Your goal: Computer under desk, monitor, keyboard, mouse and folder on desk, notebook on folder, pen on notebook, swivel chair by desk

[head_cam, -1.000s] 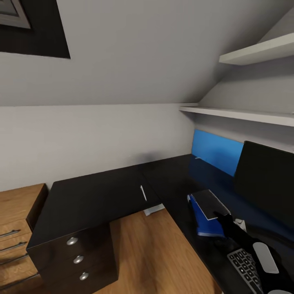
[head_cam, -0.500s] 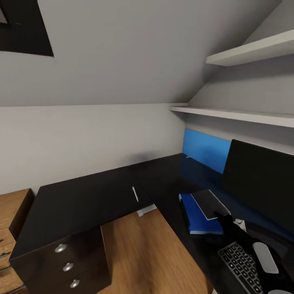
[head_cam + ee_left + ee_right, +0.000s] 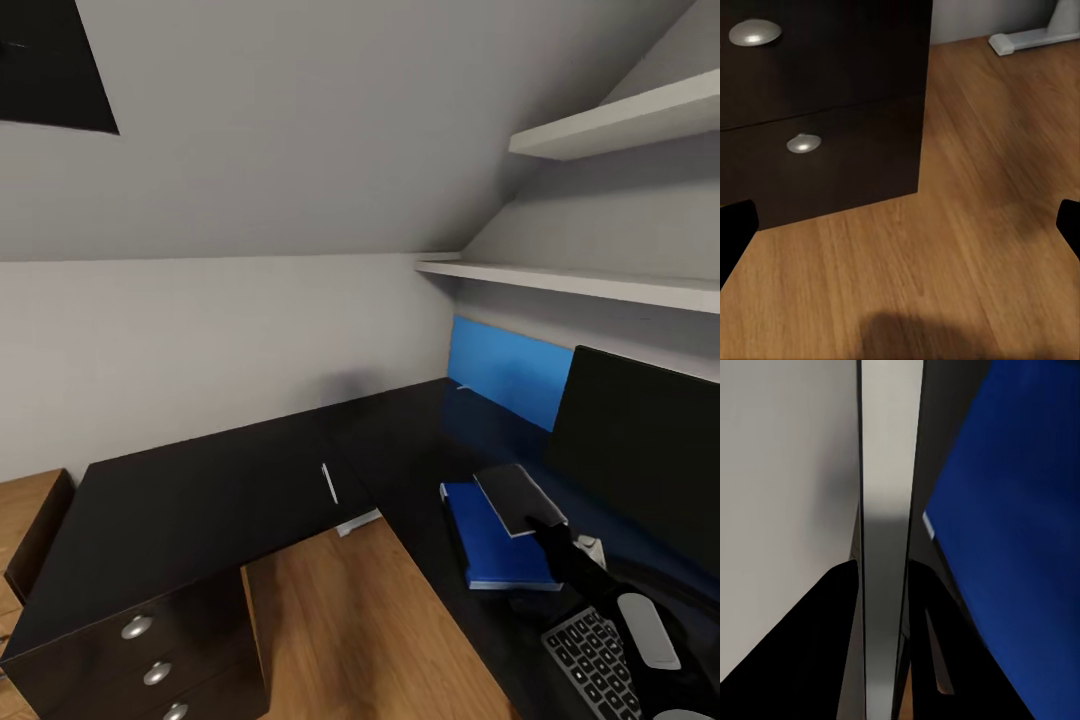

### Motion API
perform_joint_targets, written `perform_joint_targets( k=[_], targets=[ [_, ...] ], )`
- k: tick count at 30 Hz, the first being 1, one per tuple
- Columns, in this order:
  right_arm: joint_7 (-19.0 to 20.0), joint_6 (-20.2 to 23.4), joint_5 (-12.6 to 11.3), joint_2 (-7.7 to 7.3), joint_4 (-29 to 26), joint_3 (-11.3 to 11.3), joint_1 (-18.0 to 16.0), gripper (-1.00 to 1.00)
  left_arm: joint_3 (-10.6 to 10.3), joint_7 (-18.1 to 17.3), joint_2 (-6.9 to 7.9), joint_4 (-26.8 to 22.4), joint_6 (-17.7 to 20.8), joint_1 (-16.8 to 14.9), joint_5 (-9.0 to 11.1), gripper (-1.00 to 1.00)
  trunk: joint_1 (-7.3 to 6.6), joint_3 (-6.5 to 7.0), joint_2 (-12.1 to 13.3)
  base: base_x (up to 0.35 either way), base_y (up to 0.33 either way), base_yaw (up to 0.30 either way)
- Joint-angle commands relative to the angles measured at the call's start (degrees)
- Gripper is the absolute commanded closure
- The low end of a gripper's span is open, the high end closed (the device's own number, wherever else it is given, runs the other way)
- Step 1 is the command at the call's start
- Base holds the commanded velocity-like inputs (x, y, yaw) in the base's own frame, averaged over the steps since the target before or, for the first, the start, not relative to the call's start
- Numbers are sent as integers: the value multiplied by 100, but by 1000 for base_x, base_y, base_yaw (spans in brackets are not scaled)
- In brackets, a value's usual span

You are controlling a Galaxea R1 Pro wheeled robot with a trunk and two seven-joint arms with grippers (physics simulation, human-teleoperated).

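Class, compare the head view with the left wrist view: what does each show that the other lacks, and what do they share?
Head view, not left wrist: the desk top with the pen, the monitor, the keyboard, and the right pincer gripping the notebook over the folder; also wall shelves.

Left wrist view, not head: the left pincer, wide open above the floor.

Both: the drawer unit with round knobs, the wooden floor and the white desk foot.
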Motion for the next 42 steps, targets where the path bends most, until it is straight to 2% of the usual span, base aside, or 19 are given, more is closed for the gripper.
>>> perform_joint_targets(
  k=[1,7,42],
  targets=[
    [14,0,-10,4,2,-17,-6,100,13,57,-1,2,-11,-3,-61,-100,0,-7,-4,9,0,0],
    [2,-199,-4,15,5,-16,-7,100,21,70,-2,0,0,-3,-52,-100,0,-7,-4,3,0,0],
    [-8,-242,3,66,5,3,-6,100,30,74,-2,2,3,-3,-47,-100,769,-635,-1408,0,0,0]
  ],
)
